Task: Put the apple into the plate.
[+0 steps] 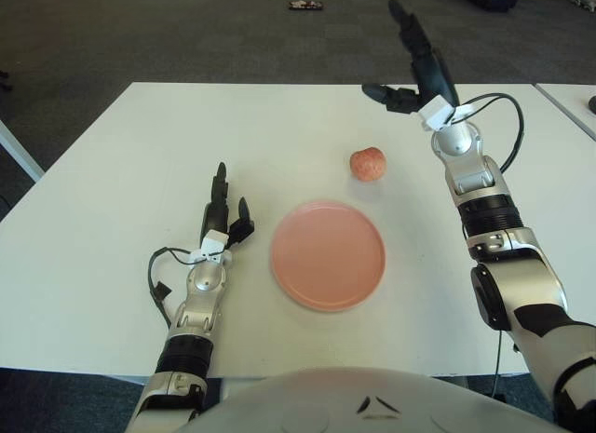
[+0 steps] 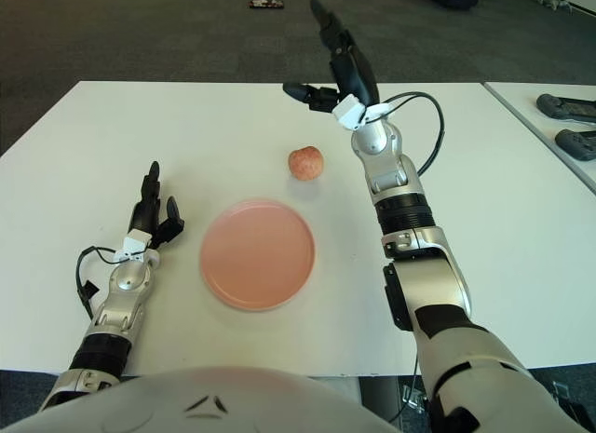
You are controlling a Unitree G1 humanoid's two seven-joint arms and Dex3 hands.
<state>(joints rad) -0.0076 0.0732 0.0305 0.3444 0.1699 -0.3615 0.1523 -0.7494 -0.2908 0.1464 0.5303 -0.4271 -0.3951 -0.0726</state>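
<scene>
Left eye view: apple (image 1: 368, 163) sits on the white table (image 1: 112, 172), just beyond the pink plate (image 1: 327, 254) on its far-right side, close to the rim but not touching. Plate is empty. Right robot hand (image 1: 410, 74) is raised above and beyond the apple, to its right, fingers spread, holding nothing. Left robot hand (image 1: 223, 219) shows left of the plate, fingers loosely extended, holding nothing, idle.

Step in hand looks like the reach to the apple. To do it well: bring the right robot hand down over the apple from above-right, keep fingers wide until they straddle it, then close around its widest part. Apple is round and will likely roll if nudged on one side, so avoid sweeping contact. Carry to the plate is short; lift clear of the rim, then release low over the centre.
</scene>
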